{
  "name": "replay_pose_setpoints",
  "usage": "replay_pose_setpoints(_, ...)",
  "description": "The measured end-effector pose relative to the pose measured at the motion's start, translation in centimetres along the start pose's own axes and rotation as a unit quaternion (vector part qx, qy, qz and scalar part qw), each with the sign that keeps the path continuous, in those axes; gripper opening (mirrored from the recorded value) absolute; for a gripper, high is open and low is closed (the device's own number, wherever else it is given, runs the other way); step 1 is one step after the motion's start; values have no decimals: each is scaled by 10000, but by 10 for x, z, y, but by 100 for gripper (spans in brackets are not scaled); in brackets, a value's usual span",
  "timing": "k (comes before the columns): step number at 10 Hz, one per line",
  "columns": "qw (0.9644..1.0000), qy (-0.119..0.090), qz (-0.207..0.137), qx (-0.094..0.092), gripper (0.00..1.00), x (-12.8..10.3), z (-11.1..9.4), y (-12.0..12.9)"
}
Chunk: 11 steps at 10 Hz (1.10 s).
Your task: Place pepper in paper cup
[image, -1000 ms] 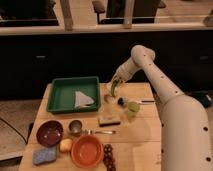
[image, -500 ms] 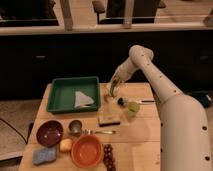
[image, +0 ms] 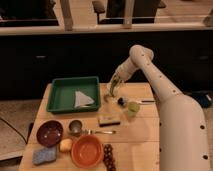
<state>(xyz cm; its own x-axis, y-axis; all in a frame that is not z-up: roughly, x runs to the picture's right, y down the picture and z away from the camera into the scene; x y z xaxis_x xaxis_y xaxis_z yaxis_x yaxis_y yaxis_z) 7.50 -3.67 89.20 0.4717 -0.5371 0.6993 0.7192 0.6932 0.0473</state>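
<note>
1. Clutter fills the left of the wooden table (image: 131, 145): a blue sponge (image: 44, 155), a dark red bowl (image: 49, 133), a small metal cup (image: 75, 127) and an orange bowl (image: 86, 150); the arm is near none of it.
2. Next comes the green tray (image: 74, 80); the paper cup (image: 83, 99) stands just to its right, and a flat white paper lies in the tray; no pepper shows in it.
3. Just beside the tray's right rim, raised off the table, hangs the gripper (image: 114, 90); it is opening to let go of the pepper (image: 114, 86), a slender green streak dangling from it.
4. Further right stands a pale green cup (image: 133, 108), apart from the gripper and no part of the job.
5. Progress, as I judge it: the pepper is lifted, so the pick is done; the carry to the cup is done too, and the release into it is under way.
6. Against half a second ago, the gripper has barely moved but has begun to open; the things on the table lie as they did.
</note>
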Motion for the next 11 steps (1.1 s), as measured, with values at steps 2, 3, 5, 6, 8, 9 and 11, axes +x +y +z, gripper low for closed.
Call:
replay_pose_setpoints(2,10000,-12,30,0,76,1,0,2)
replay_pose_setpoints(3,10000,-18,44,2,80,1,0,2)
replay_pose_setpoints(5,10000,-38,56,1,80,2,0,3)
replay_pose_setpoints(6,10000,-51,62,6,80,3,0,4)
replay_pose_setpoints(8,9999,-88,74,0,80,4,0,6)
replay_pose_setpoints(9,9999,-99,77,7,80,4,1,6)
replay_pose_setpoints(11,9999,-129,83,3,80,5,1,6)
